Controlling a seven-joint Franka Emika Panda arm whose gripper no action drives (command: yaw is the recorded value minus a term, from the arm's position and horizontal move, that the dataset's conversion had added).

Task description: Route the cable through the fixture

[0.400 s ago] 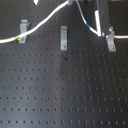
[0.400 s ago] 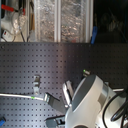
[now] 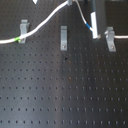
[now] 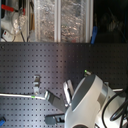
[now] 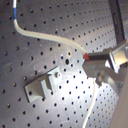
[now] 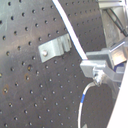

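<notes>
The cable (image 3: 47, 22) is running across the black perforated board (image 3: 65, 95) in the first exterior view, coming in from the first exterior view's left edge, passing through the left metal clip (image 3: 22, 31) where its green band (image 3: 19, 39) is sitting, then rising up and toward the first exterior view's right, above the middle clip (image 3: 63, 38) without touching it. Near the top it is bending down again, and its blue band (image 3: 88, 23) is showing just beside the gripper (image 3: 96, 31), which is hanging close to the right clip (image 3: 110, 40).

In the first wrist view the gripper (image 5: 89, 58) is pinching the white cable (image 5: 50, 37) between nearly closed fingers (image 5: 107, 57); the cord is passing through the jaws, one length curving away toward the blue band (image 5: 15, 11) and the other running up past the clip (image 5: 42, 86). The second wrist view is showing the same grip (image 6: 95, 70), with the cable (image 6: 72, 35) crossing beside a clip (image 6: 54, 48).

In the second exterior view the arm's white body (image 4: 87, 102) is hiding the gripper.
</notes>
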